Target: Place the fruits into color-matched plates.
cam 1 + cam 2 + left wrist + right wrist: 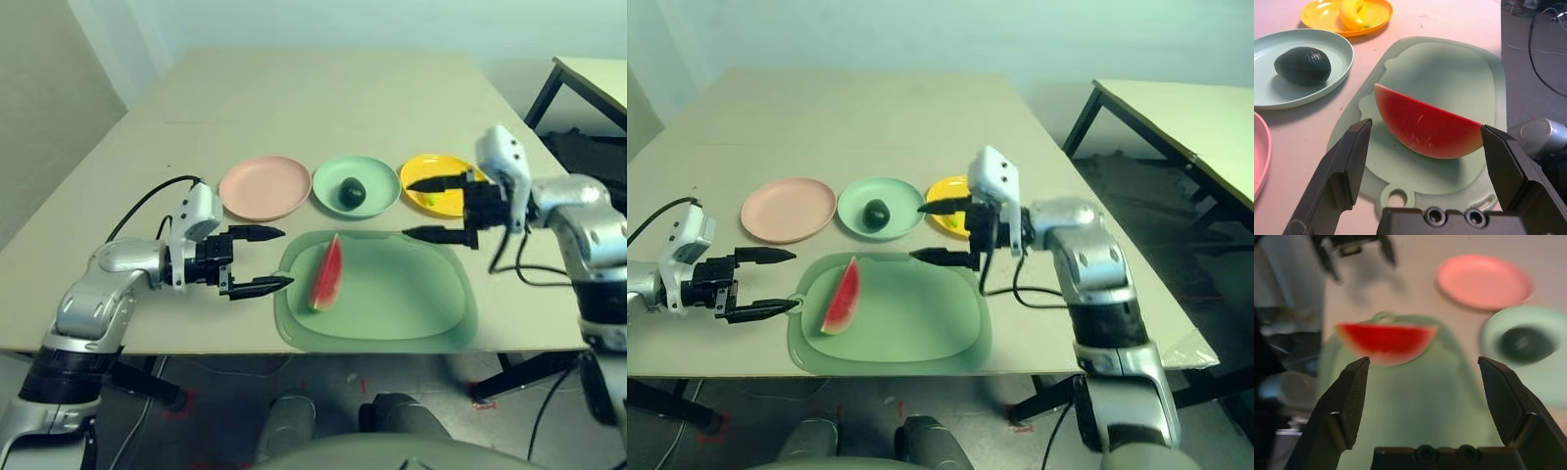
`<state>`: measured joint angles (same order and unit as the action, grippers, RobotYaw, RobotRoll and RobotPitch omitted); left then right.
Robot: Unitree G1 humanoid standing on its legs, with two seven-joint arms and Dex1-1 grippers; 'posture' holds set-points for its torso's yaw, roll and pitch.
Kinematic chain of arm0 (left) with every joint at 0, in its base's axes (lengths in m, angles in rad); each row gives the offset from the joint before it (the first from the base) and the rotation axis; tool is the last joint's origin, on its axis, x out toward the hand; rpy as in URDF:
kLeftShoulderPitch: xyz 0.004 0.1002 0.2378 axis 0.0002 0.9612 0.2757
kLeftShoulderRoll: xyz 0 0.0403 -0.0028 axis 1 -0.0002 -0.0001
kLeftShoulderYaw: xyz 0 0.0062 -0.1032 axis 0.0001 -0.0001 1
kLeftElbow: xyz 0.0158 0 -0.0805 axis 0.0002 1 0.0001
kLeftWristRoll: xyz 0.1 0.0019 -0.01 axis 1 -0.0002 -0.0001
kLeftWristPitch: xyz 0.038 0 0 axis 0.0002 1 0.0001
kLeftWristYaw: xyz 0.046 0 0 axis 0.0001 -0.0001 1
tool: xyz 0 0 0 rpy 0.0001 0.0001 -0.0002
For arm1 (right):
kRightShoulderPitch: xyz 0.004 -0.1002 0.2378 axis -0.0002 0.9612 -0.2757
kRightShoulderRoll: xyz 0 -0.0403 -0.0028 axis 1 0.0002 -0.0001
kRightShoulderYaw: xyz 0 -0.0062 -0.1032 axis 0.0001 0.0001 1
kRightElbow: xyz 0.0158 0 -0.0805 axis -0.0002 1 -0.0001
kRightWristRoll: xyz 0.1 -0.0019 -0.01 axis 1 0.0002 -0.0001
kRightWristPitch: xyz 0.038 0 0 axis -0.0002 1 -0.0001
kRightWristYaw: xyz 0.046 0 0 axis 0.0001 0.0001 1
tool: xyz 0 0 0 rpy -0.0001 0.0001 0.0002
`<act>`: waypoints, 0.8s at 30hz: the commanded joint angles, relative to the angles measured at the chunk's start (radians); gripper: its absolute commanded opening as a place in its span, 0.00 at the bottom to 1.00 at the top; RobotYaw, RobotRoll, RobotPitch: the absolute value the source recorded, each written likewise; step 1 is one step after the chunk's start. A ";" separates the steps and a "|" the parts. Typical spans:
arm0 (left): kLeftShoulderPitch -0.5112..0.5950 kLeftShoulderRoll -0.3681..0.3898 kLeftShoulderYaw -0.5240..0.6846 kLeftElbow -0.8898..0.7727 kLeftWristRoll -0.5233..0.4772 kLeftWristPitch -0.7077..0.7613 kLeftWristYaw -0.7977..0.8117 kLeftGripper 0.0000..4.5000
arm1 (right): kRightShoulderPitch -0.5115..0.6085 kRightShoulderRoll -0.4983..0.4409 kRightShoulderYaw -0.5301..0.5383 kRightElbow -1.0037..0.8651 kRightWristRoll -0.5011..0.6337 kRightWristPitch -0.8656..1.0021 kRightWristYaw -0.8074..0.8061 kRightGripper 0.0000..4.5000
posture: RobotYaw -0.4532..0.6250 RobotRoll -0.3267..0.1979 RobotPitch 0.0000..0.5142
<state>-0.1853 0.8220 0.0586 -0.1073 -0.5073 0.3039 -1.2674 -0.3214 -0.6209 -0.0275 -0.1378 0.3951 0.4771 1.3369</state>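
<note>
Pale and matte, the bench (pixel 323 108) stands before a light wall, a second table (pixel 1190 117) beyond its right side. On the rounded green mat (pixel 402 294) lies the watermelon wedge (pixel 327 274), toward the mat's left end, its long axis running near to far and its far tip leaning slightly right. Its flat red flesh is speckled with dark seeds.

The left hand (pixel 263 261), released and spread wide, points right, holding nothing, beside the mat's left end. The right hand (pixel 421 209) is wide open too, empty, pointing left near the yellow plate (pixel 446 204).

Along the far side of the mat sit three round, shallow plates: the pink plate (pixel 265 188) at left, the mint plate (pixel 333 170) between, holding the bumpy, dark avocado (pixel 352 193), and the yellow one at right, bearing the curved banana (pixel 1353 15).
</note>
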 commanded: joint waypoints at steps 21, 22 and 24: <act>-0.475 -0.022 -0.407 0.331 0.337 -0.725 -0.347 1.00 | 0.127 0.047 -0.014 0.301 0.065 -0.427 0.093 0.99 | 0.40 0.62 0.02; -0.509 -0.019 -0.454 0.355 0.335 -0.755 -0.347 1.00 | 0.134 0.051 -0.016 0.294 0.067 -0.426 0.087 0.99 | 0.39 0.62 0.01; -0.573 -0.011 -0.542 0.402 0.327 -0.815 -0.347 1.00 | 0.148 0.060 -0.019 0.276 0.073 -0.425 0.074 0.99 | 0.36 0.62 0.00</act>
<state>-0.7332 0.8052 -0.4245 0.2663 -0.1850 -0.4613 -1.6030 -0.1840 -0.5619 -0.0477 0.1573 0.4588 0.0568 1.4206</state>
